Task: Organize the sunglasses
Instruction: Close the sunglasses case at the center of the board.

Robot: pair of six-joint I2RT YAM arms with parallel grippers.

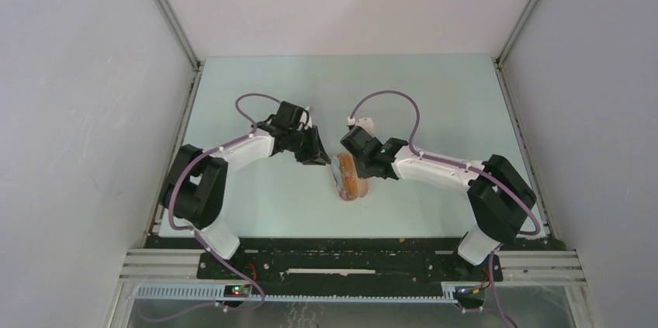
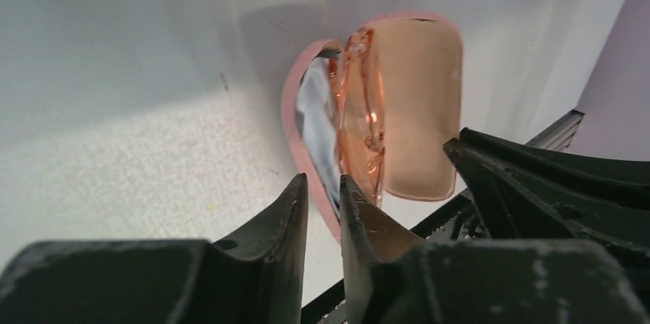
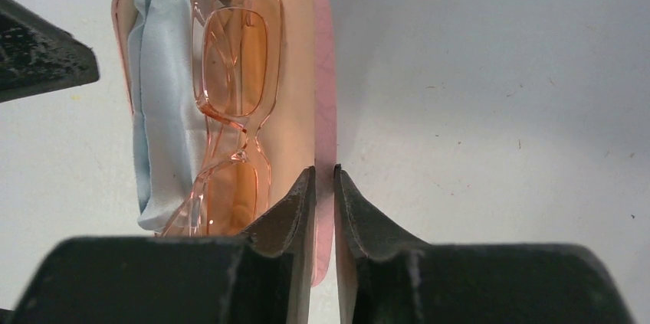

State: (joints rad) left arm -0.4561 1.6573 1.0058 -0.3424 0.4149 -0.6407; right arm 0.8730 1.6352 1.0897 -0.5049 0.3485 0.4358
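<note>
We find the pink oblong rounded clamshell case [image 3: 326,109] standing ajar on the pale table [image 1: 256,196], near its centre. Inside it a light blue soft cloth [image 3: 157,109] lines one half. The thin orange-brown framed sunglasses [image 3: 234,63] with small rectangular amber lenses lie folded in the case, between the cloth and the peach lining of the other half. The right gripper [image 3: 324,175] is clenched on that half's pink rim, which fills the slot between its fingers [image 3: 299,201]. The sunglasses sit at 11 o'clock from those tips, the lower lens just beside the inner finger. The left gripper [image 2: 323,182] straddles the opposite rim with its fingers [image 2: 360,209] narrowly parted. Pale table shows between one finger and the rim, so nothing is clamped there. In that view the sunglasses lie at 1 o'clock, close above the tips. From above, the left gripper stands at 10 o'clock of the case and the right at 1 o'clock. The case is well apart from every table edge and from the enclosure walls [image 1: 77,111], with bare surface at 12, 3, 6 and 9 o'clock.
</note>
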